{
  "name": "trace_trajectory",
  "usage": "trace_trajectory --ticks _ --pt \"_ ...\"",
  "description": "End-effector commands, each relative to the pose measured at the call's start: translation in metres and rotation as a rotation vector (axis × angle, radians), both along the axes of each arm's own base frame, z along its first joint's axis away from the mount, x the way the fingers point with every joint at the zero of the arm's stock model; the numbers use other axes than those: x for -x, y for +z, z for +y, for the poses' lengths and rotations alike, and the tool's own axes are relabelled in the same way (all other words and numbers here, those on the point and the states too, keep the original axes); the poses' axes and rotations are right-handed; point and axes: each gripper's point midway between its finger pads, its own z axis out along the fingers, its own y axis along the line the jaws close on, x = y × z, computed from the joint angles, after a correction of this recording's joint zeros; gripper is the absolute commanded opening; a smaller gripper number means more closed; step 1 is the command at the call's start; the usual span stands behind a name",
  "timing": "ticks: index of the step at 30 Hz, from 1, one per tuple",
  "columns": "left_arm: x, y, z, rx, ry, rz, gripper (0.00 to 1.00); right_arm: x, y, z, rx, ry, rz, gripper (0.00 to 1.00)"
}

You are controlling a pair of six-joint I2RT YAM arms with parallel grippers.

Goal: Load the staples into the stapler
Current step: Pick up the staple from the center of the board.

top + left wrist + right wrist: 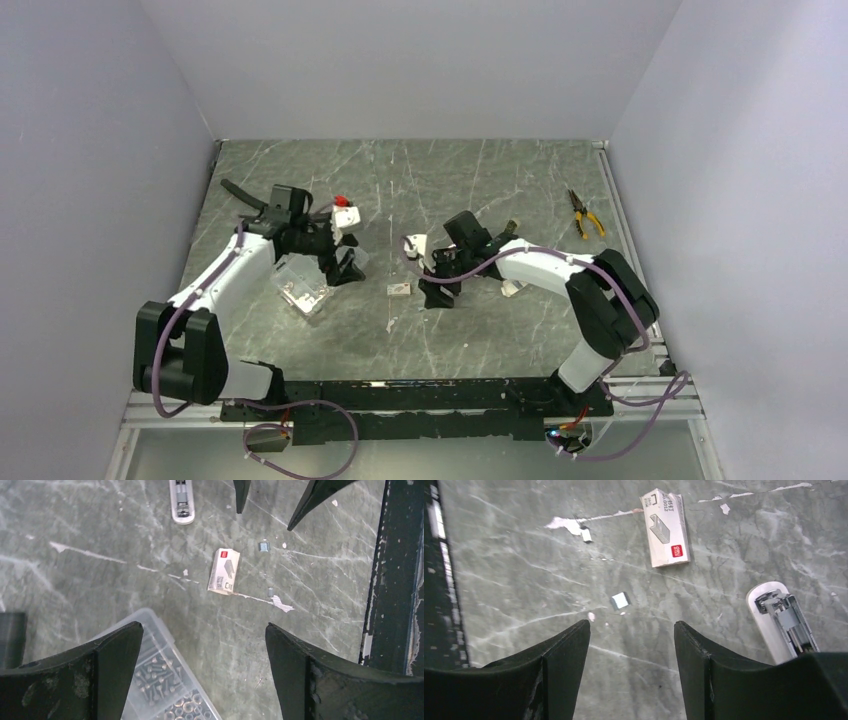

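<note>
Clearly, the coming move depends on how the staples (665, 527) lie against the right gripper (631, 630). We see the small white box flat on the table (499, 580), a little ahead of the right fingertips and slightly to the right of the gap between them. Its long axis runs almost along the direction in which this gripper looks, only a bit tilted, with the red mark at the near end. So, in our judgement, the jaws would close across the narrow side of the box if the gripper goes forward and down with a small correction of the wrist.

The right jaws stand apart and hold nothing. The left gripper (203, 630) is released too, its fingers spread wide and empty, close by the clear plastic case (165, 680) of screws. In the top view the box lies between both arms, near to the right one and farther from the left one, so we think the right arm is better placed to take it.

The stapler (781, 620) lies just beside the right gripper, on its right side, open, with the metal channel visible. We notice also a small metal piece (620, 600) between the box and the right fingertips. It may be a short strip of staples, but it is too small to tell.
</note>
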Motion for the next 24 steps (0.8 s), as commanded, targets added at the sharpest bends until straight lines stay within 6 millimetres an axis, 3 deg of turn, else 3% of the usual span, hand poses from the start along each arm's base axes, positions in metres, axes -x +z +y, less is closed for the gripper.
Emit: trace_trajectory --ticks 1,5,16,24 --pt "0.006 0.021 0.012 0.102 0.046 0.056 0.98 -0.025 0.002 0.010 0.015 0.115 -0.199 0.66" --pt "-0.002 0.029 0.027 0.113 0.099 0.032 0.98 -0.022 -0.008 0.013 0.037 0.168 -0.252 0.66" --pt "-0.019 0.041 0.044 0.131 0.168 0.016 0.98 -0.006 -0.029 0.019 0.077 0.278 -0.316 0.64" --pt "-0.027 0.048 0.047 0.145 0.186 0.022 0.98 0.006 -0.038 0.018 0.088 0.309 -0.275 0.52"
